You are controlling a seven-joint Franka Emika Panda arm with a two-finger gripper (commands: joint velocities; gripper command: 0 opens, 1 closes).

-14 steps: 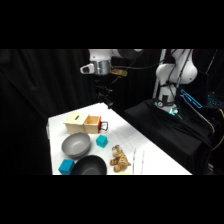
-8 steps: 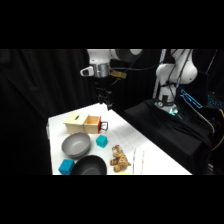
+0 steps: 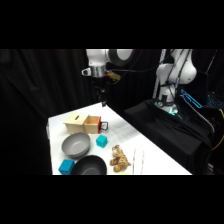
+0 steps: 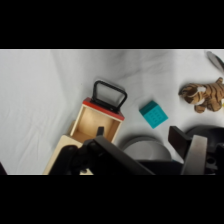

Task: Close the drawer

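The drawer (image 3: 93, 124) stands pulled out of its pale wooden box (image 3: 76, 121) at the table's (image 3: 145, 150) far left, its red front and dark loop handle (image 3: 104, 125) facing 3 o'clock in the side view. In the wrist view the drawer (image 4: 97, 121) lies open and looks empty, its handle (image 4: 109, 96) pointing to 12 o'clock.

The gripper (image 3: 103, 98) hangs well above the table, at 12 o'clock from the drawer, touching nothing. Its fingers (image 4: 196, 152) stand apart with nothing between them.

A teal cube (image 3: 102, 141) sits near the handle, at 5 o'clock from the drawer front. A grey bowl (image 3: 76, 145) lies just at 6 o'clock of the box, a darker bowl (image 3: 90, 166) nearer the camera, and a second teal cube (image 3: 65, 167) beside it at 9 o'clock. A toy tiger (image 3: 120, 158) rests at 3 o'clock of the dark bowl.
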